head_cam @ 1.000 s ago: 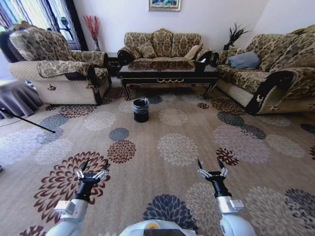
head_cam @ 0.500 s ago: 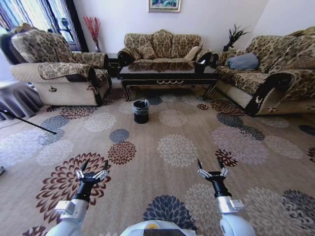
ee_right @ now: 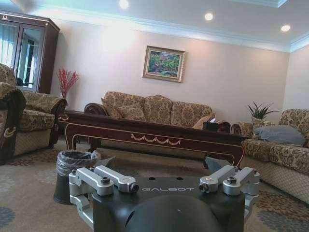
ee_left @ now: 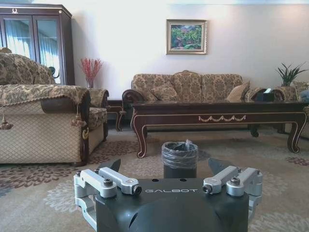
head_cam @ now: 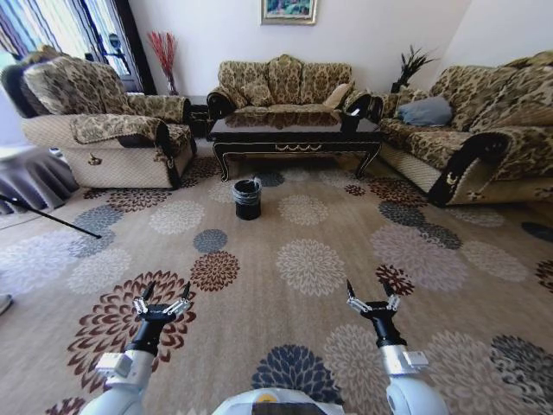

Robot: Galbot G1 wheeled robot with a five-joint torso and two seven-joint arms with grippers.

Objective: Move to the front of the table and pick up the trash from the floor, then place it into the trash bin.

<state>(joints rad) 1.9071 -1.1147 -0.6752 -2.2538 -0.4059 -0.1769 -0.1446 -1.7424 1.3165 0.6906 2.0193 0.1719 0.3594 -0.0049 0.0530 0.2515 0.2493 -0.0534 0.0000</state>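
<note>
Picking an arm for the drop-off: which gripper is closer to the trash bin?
Left, slightly. The trash bin stands far ahead on the carpet; the left gripper is below it and a little leftward, the right gripper farther off to its right.

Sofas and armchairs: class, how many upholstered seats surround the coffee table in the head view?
3. One sofa behind the table, against the far wall; one armchair on the robot's left; one sofa on its right. More may sit outside the frame.
</note>
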